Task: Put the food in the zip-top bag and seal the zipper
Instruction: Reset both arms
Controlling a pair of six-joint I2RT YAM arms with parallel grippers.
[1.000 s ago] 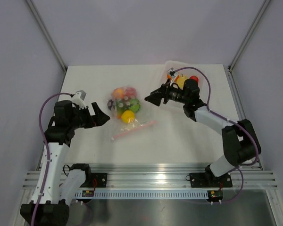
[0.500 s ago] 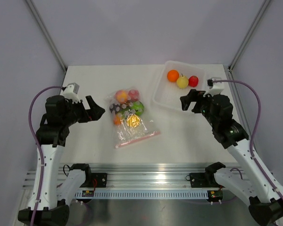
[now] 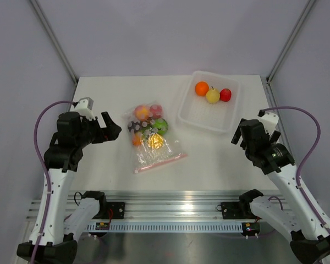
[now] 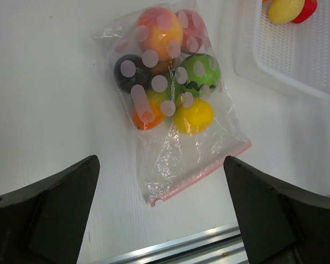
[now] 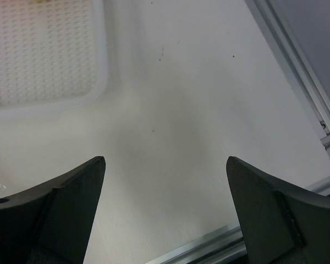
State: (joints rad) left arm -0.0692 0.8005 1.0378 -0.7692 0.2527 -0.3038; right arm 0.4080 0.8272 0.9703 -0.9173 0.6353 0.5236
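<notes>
Three pieces of food sit in the tray; the others fill the zip-top bag, flat on the worktop, its zipper toward the arms, likely for reach. Left gripper and right gripper hang wide open, empty.

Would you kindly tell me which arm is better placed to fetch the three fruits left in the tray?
Probably the right: the right gripper, open, is near the tray with the fruits; the left gripper hovers by the zip-top bag, farther off.
</notes>
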